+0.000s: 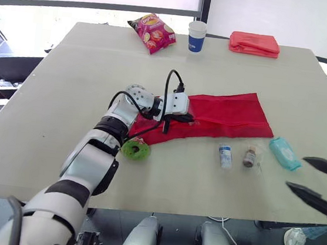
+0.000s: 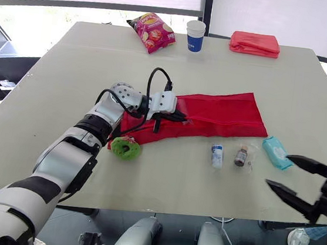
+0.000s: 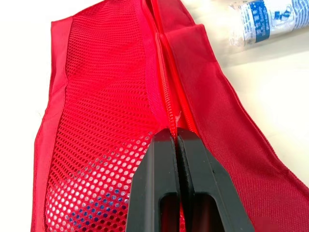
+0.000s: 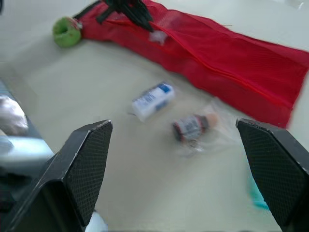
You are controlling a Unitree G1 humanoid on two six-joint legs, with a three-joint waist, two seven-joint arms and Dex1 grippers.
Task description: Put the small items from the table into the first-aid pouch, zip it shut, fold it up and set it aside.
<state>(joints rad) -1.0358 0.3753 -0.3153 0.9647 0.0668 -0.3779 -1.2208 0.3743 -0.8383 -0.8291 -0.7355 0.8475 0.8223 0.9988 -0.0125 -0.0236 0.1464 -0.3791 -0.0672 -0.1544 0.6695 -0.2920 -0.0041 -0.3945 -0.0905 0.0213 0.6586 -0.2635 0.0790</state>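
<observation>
The red first-aid pouch (image 1: 229,118) lies unfolded across the middle of the table. My left gripper (image 1: 189,118) rests on its left part, shut on the zipper line (image 3: 169,104) beside the mesh pocket (image 3: 96,96). A green roll (image 1: 135,149) lies at the pouch's left end. In front of the pouch lie a small white bottle (image 1: 225,155), a brown vial in a clear bag (image 1: 250,156) and a teal wipes pack (image 1: 284,153). My right gripper (image 1: 295,171) hovers open at the table's right front, just right of these items, holding nothing.
At the far edge of the table (image 1: 63,123) lie a chips bag (image 1: 152,31), a blue-and-white paper cup (image 1: 196,36) and a folded red cloth (image 1: 254,43). The table's front edge runs close below the small items.
</observation>
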